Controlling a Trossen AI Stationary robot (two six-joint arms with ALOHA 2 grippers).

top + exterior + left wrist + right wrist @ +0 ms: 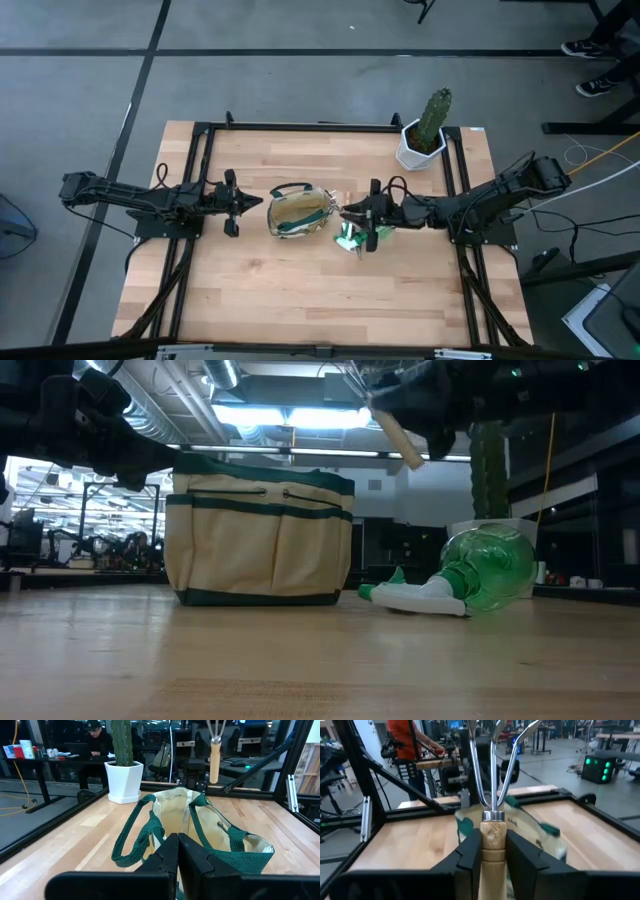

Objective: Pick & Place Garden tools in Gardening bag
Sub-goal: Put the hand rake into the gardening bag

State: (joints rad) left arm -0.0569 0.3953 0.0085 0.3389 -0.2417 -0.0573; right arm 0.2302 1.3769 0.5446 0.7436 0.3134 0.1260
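The beige gardening bag [298, 212] with dark green trim stands upright on its base mid-table, its mouth open. My left gripper [263, 205] is at the bag's left rim, shut on it. My right gripper [346, 212] is just right of the bag and above the table, shut on a fork with metal prongs [492, 765] and a pale wooden handle [396, 436]. A bright green spray bottle [480, 570] lies on its side on the table under the right gripper, right of the bag. My left gripper is shut on the bag's left rim [165, 837], between the green handle loop [132, 842] and the trim. It comes in level from the table's left. The fingers hide the contact itself. The bag stays upright on the table. My right gripper pinches the fork's wooden handle [493, 837] between its two fingers, just below the metal collar. The fingers come in level from the table's right and lie across the handle. The fork is lifted clear, roughly upright, prongs up and the handle's free end [410, 458] hanging below.
A cactus in a white faceted pot [425, 140] stands at the far right corner. A black frame [300, 126] runs along the table's edges. Bare wood lies toward the near edge. People sit and stand in the room beyond [95, 740].
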